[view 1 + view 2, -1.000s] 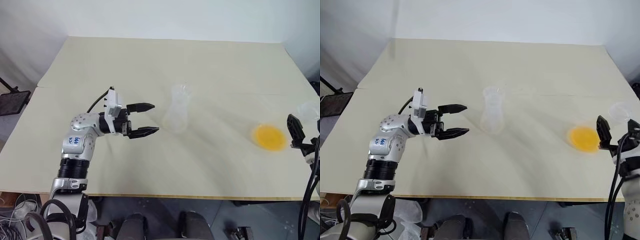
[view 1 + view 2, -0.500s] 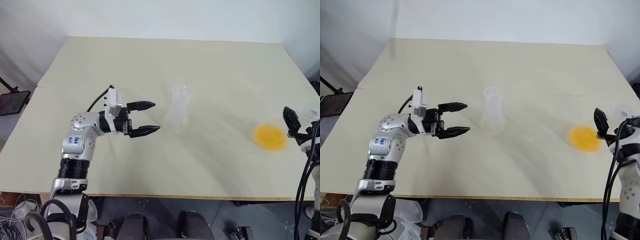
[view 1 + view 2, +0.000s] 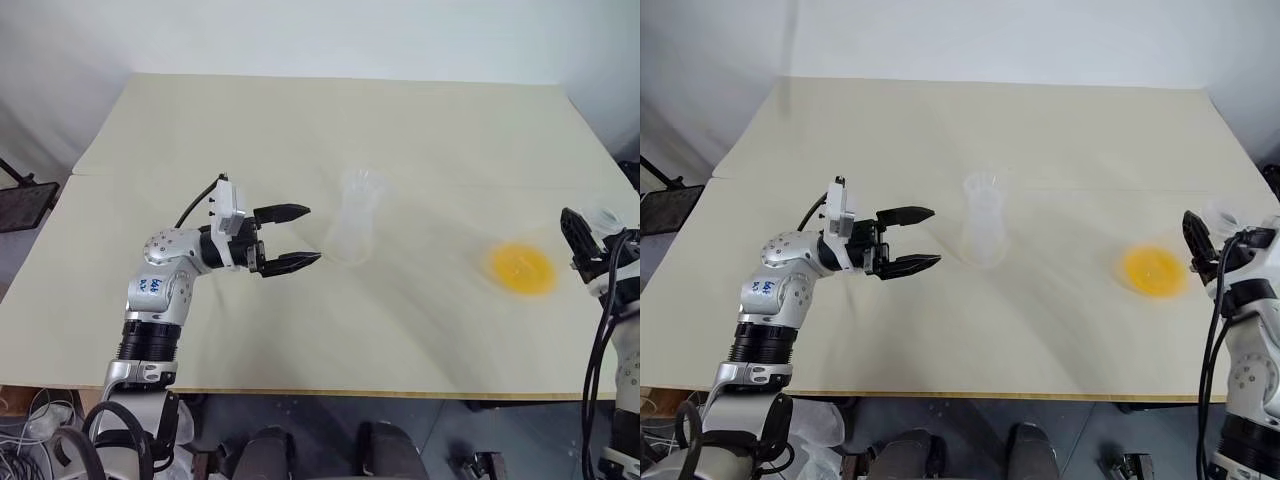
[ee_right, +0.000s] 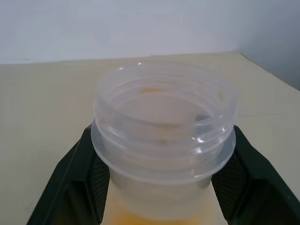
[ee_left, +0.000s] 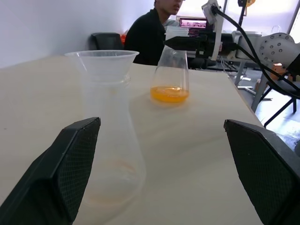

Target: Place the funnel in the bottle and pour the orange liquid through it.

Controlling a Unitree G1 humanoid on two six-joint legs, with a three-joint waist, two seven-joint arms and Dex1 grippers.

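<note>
Right gripper [image 4: 154,187] has closed round the neck of the clear conical flask [image 5: 171,70] holding orange liquid [image 3: 520,268], ready for pouring. Left gripper [image 3: 296,237] waits wide open beside the clear plastic bottle [image 3: 355,235], already topped with the clear funnel [image 5: 101,63].

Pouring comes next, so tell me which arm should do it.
Right. The right pincer is shut on the neck of the flask holding the orange liquid. The left pincer stands open and empty beside the bottle, whose funnel is seated.
</note>
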